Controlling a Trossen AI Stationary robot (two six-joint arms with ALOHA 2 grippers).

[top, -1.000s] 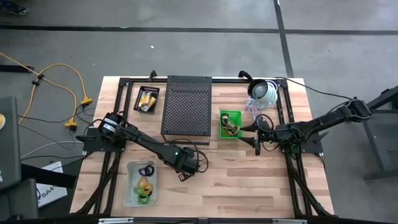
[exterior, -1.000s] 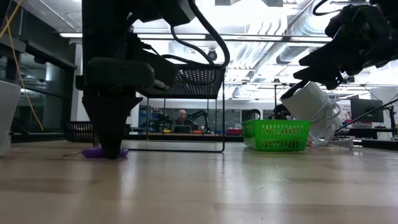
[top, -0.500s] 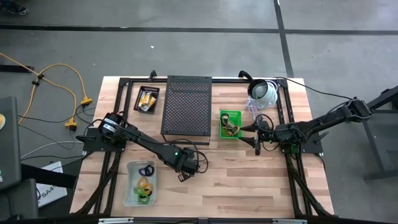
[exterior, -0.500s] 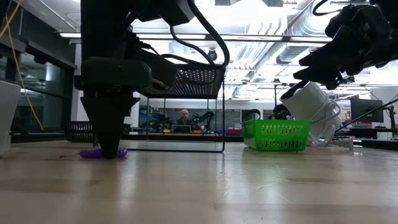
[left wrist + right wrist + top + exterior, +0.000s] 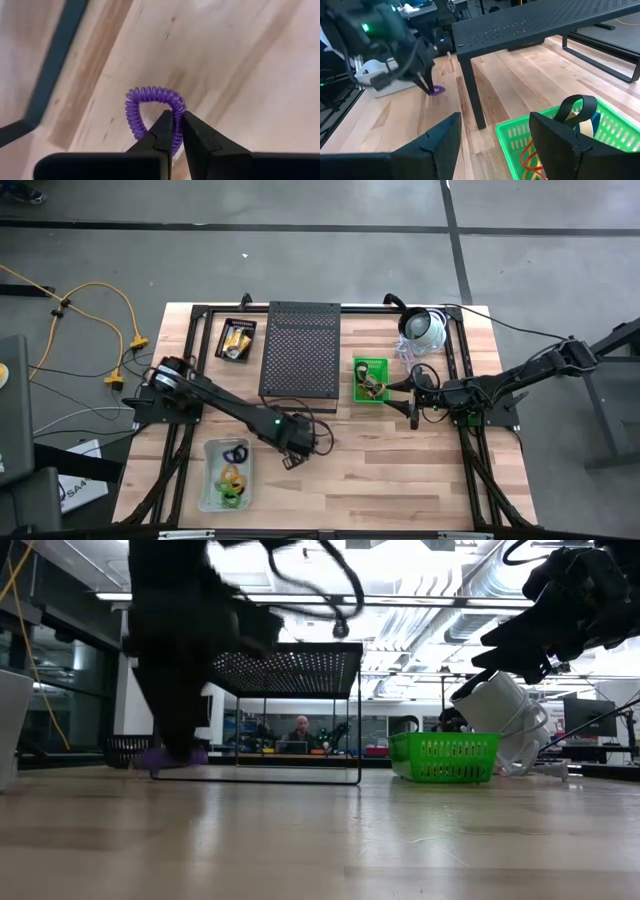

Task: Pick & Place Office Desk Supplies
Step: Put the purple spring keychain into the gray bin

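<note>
A purple coiled loop (image 5: 150,107) hangs just above the wooden table (image 5: 380,470), near the table's middle. My left gripper (image 5: 178,125) is shut on it; the loop also shows in the low view (image 5: 165,757) and the right wrist view (image 5: 437,90). My right gripper (image 5: 492,140) waits open beside a green basket (image 5: 371,380) that holds several loops and bands. A clear tray (image 5: 227,473) at the near left holds more loops. A black tray (image 5: 237,338) with yellow packets sits at the far left. My left gripper pinches one side of the loop's coiled strand (image 5: 176,131) between its two fingers. The fingers come from above and point down. The loop is lifted clear of the table, and most of its ring sticks out beyond the fingertips.
A black perforated stand (image 5: 300,350) rises at the far middle, between the black tray and the green basket. A white dome-shaped device (image 5: 424,330) with a cable sits at the far right. Bare wood lies along the near edge, right of the clear tray.
My left gripper has risen a little. The purple loop, which lay on the table, has come up with it and now hangs clear of the wood.
</note>
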